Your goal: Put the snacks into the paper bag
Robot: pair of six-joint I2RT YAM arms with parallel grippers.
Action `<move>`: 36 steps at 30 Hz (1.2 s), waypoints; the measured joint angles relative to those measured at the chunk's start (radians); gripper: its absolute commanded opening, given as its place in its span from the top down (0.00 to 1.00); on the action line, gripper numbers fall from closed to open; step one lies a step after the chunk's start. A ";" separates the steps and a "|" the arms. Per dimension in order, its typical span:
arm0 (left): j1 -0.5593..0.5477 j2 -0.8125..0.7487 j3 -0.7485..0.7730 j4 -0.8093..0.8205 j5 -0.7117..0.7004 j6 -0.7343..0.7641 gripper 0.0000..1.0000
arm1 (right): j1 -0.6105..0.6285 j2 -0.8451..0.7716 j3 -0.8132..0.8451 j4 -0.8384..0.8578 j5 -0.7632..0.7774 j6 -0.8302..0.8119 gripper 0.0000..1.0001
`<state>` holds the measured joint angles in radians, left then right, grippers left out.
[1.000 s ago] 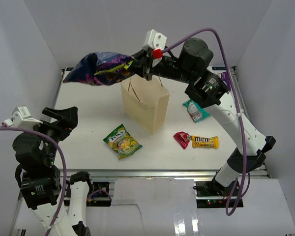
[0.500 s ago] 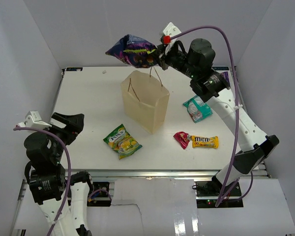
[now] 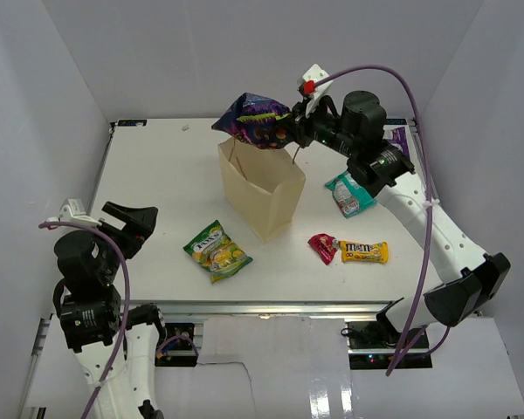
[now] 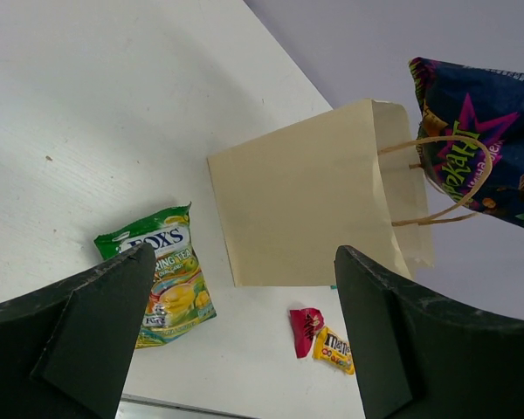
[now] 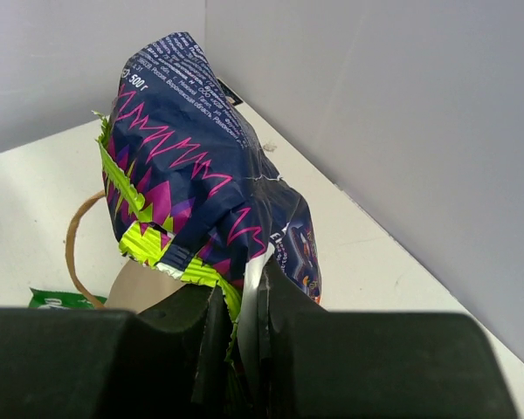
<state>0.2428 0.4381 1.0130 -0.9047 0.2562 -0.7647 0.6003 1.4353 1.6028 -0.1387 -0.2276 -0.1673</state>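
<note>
The tan paper bag (image 3: 264,190) (image 4: 306,209) stands upright mid-table, mouth open and string handles up. My right gripper (image 3: 290,131) (image 5: 244,297) is shut on the edge of a dark blue snack packet (image 3: 255,119) (image 5: 201,166) (image 4: 476,131), which hangs just above the bag's mouth. On the table lie a green-yellow packet (image 3: 217,250) (image 4: 166,275), a teal packet (image 3: 348,194), a red-pink packet (image 3: 322,247) (image 4: 306,329) and a yellow M&M's packet (image 3: 364,252) (image 4: 334,349). My left gripper (image 3: 133,225) (image 4: 244,262) is open and empty, above the table's near left.
A purple-white packet (image 3: 400,138) shows partly behind the right arm at the back right. White walls close in the table on the left, the back and the right. The metal rail (image 3: 271,307) runs along the near edge.
The right arm swung the dark blue packet from the back left, rightwards, to just over the bag's mouth. The left arm sank lower, staying open.
</note>
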 measured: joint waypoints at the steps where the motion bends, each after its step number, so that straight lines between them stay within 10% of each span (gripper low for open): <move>1: 0.000 -0.002 -0.003 0.000 0.001 0.000 0.06 | 0.000 0.000 0.006 0.000 -0.005 0.005 0.92; 17: 0.000 -0.019 -0.029 0.012 0.009 -0.003 0.05 | -0.001 0.167 0.391 -0.007 -0.039 0.115 0.92; 36: 0.000 -0.036 -0.091 0.031 0.021 -0.012 0.06 | -0.030 -0.006 -0.005 -0.060 0.126 0.510 0.92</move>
<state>0.2428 0.4019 0.9218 -0.8742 0.2775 -0.7765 0.5705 1.4288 1.5978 -0.1989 -0.1013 0.3431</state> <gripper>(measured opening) 0.938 0.165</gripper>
